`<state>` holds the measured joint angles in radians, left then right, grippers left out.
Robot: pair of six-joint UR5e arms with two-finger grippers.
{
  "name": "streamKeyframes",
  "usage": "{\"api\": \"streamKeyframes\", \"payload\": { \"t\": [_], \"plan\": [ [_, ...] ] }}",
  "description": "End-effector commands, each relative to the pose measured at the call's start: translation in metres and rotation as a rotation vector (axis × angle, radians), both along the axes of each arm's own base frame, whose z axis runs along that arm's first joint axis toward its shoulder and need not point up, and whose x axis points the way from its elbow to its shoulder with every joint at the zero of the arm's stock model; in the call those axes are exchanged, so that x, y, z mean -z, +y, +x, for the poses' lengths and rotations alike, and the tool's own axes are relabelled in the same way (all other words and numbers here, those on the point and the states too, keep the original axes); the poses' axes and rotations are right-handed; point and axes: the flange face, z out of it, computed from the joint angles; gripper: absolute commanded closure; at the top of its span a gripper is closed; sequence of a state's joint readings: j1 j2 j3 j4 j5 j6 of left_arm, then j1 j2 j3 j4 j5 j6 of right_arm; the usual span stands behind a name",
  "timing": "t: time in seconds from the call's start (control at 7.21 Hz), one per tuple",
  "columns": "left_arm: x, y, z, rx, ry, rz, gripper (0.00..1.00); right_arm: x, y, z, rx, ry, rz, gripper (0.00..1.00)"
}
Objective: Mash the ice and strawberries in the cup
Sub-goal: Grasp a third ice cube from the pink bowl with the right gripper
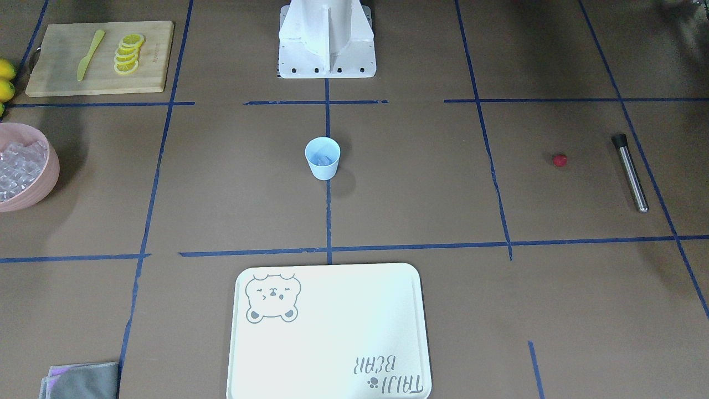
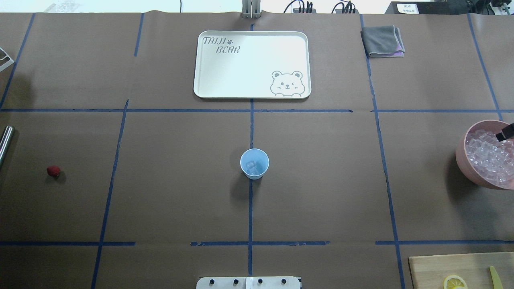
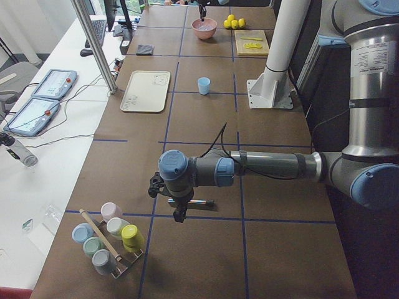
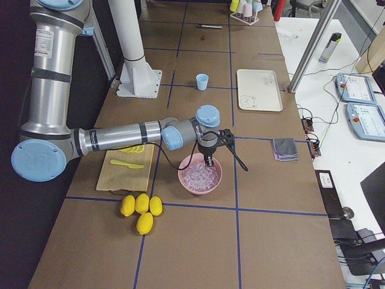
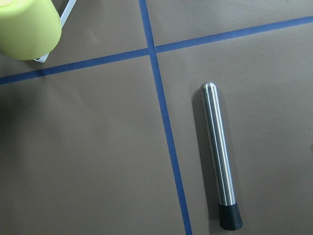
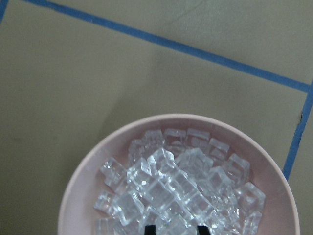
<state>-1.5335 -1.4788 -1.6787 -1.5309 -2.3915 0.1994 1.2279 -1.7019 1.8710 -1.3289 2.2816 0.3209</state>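
**Risks**
1. The left gripper point(image 3: 179, 213) hangs over the muddler point(image 5: 217, 156). Only the side view shows it, so I cannot tell whether its jaws are apart or together. The muddler lies flat below the jaws, a little to 1 side. It is a smooth round rod, so an off-centre pinch would likely roll it away or let it swing in the grip.
2. The strawberry point(image 2: 53, 171) lies on the paper near the muddler, well apart from both sets of jaws. It is small and looks soft. A hard squeeze would probably crush it, and a shallow one would miss it.
3. The cup point(image 2: 254, 163) stands upright between the 2 grippers, well apart from each. It looks light, so an off-centre drop or a sideways push from the muddler could tip it.
4. The right gripper point(image 6: 175, 229) is over the pink bowl point(image 6: 93, 166) with its jaws closed on ice. Both fingertips point(image 6: 149, 229) are above the heaped cubes, with cubes between them. The glassy cubes look slick, so 1 may squirt out or fall on the way to the cup.

**Appearance**
- Strawberry: 1 whole red berry, too small here to make out its top.
- Cup: pale blue, tapered, no handle. There is ice point(image 2: 251, 166) at its bottom, seemingly 1 or 2 clear cubes, and no berry inside.
- Ice in the bowl: clear whitish cubes piled directly under the right jaws, close to the rim.
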Motion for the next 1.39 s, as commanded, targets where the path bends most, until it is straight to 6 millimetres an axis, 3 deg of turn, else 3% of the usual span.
{"api": "streamKeyframes", "payload": {
  "t": [0.0,0.14,0.42,0.69,0.97,1.25],
  "plan": [
    [0.0,0.0,0.0,0.0,0.0,0.001,0.0,0.055,-0.032,-0.021,-0.111,-0.058,-0.034,1.0],
    [0.0,0.0,0.0,0.0,0.0,0.001,0.0,0.08,-0.041,-0.046,-0.136,-0.083,-0.056,1.0],
    [0.0,0.0,0.0,0.0,0.0,0.001,0.0,0.115,-0.045,-0.074,-0.164,-0.118,-0.091,1.0],
    [-0.001,0.001,0.0,0.0,0.0,-0.004,0.0,0.169,-0.033,-0.146,-0.144,-0.081,-0.118,1.0],
    [-0.005,0.001,0.0,0.0,0.0,-0.011,0.0,0.246,-0.021,-0.234,-0.173,-0.076,-0.174,1.0],
    [-0.004,0.001,0.0,0.0,0.0,-0.01,0.0,0.314,-0.003,-0.298,-0.207,-0.049,-0.197,1.0]
  ]
}}
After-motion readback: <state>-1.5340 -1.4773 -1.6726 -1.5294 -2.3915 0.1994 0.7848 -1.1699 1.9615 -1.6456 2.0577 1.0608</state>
